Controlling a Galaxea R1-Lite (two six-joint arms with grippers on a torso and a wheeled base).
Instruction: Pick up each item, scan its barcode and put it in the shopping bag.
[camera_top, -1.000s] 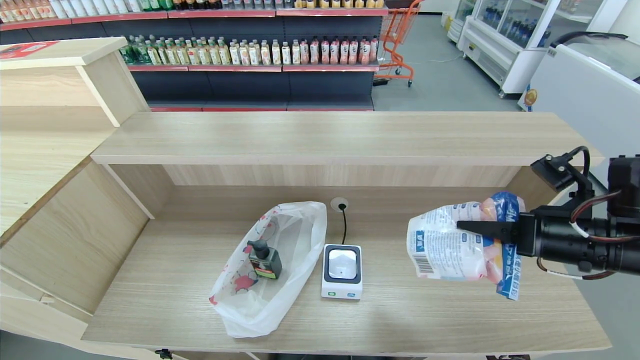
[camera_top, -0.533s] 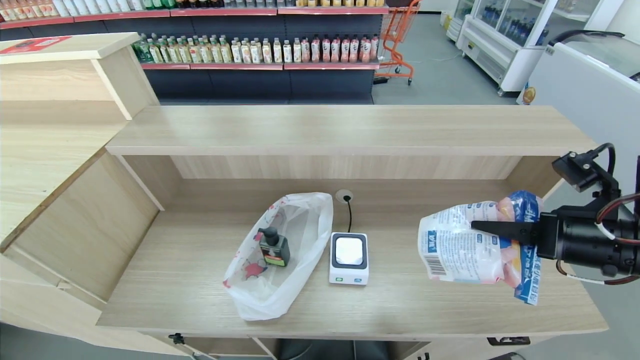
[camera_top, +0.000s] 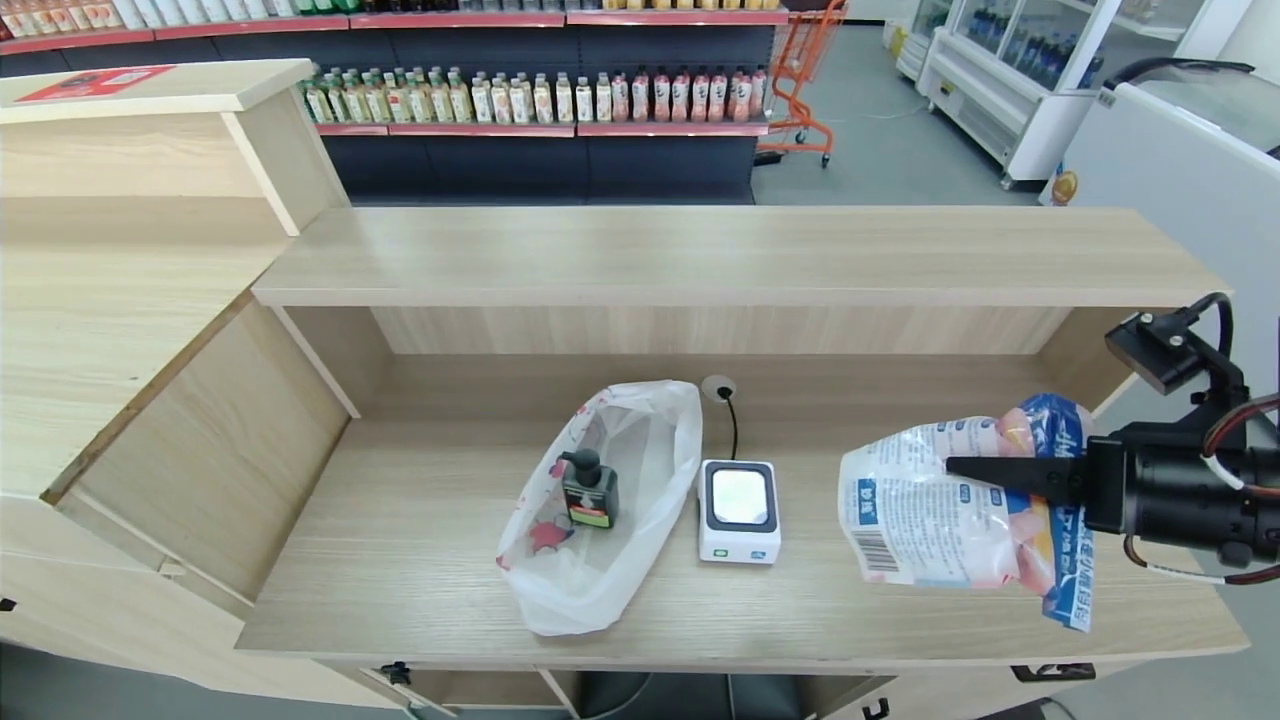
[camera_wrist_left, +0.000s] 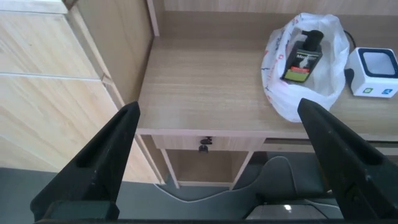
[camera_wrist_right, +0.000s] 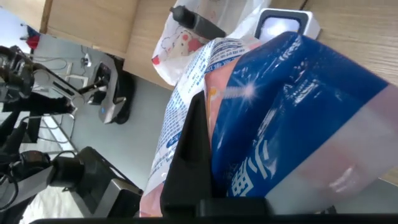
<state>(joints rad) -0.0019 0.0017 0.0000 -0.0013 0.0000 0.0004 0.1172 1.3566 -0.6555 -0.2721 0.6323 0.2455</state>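
The white-and-blue plastic food packet hangs raised over the right end of the bench, barcode visible. The white plastic shopping bag lies open on the bench, with a dark pump bottle inside. The white box scanner sits just beside the bag.

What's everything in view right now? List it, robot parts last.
shopping bag: 1, clear white with red print, lying open on the desk, left of the scanner
pump bottle: 1, dark with a black pump, inside the bag
scanner: 1, white with a dark frame, mid desk, black cable running to the back
packet: 1, white, pink and blue, held above the desk's right side
desk: 1, light wood, under a raised counter top
shelf bottles: many, green to pink, aisle behind
cart: 1, orange, aisle behind
freezers: several, white, back right
right claw: black, shut on the packet
left claw: black, open, near the desk's front left
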